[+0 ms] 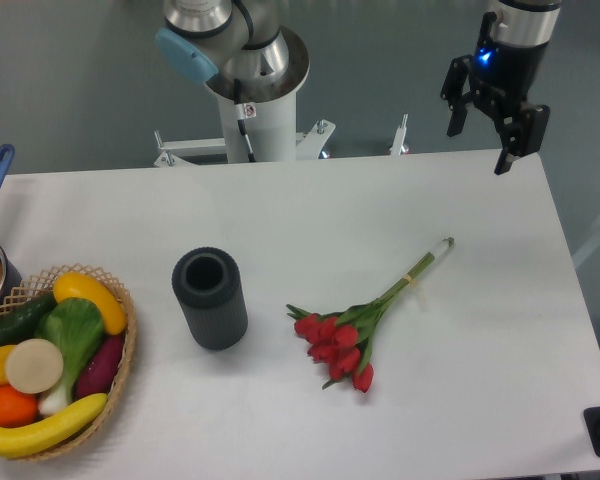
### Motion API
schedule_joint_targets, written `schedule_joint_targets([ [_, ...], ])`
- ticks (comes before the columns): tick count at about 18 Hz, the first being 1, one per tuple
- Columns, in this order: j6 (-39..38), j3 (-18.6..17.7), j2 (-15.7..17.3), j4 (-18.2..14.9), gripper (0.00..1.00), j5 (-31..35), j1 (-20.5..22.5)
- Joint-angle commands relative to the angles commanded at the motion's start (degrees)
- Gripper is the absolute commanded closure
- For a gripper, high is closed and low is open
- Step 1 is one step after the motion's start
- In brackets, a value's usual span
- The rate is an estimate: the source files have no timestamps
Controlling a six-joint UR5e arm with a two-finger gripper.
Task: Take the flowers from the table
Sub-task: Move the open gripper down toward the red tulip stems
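Camera view: flowers [352, 335] lie flat on table [480, 400], right of centre, stems toward far right. Gripper [483, 141] above far right edge, fingers apart, empty. Dark cylinder [210, 298] left of flowers; wicker basket [120, 360] at left edge.

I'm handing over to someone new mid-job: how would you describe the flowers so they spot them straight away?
Start at the white table and find the dark upright cylinder near its middle. Just right of it lie the flowers, flat on the surface. They are the only red buds on thin green stems, apart from the basket of fruit at the left edge.
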Motion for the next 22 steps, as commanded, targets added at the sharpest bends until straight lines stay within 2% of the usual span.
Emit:
schedule_joint_targets([
  [4, -0.2, -0.4, 0.4, 0.2, 0.0, 0.0, -0.5],
  [5, -2.1, -0.4, 0.4, 0.1, 0.0, 0.1, -0.5],
  [7, -13.0, -0.8, 0.8, 0.3, 0.0, -0.2, -1.2],
  [9, -19.6, -1.1, 0.6, 2.5, 0.0, -0.2, -3.2],
  [13, -21.2, -5.9, 1.1, 9.5, 0.0, -0.5, -4.3],
  [17, -26.4, -10.3, 1.3, 16.4, 0.0, -0.1, -6.4],
  [22, -27.5, -9.8, -2.1, 17.1, 0.0, -0.3, -9.3],
])
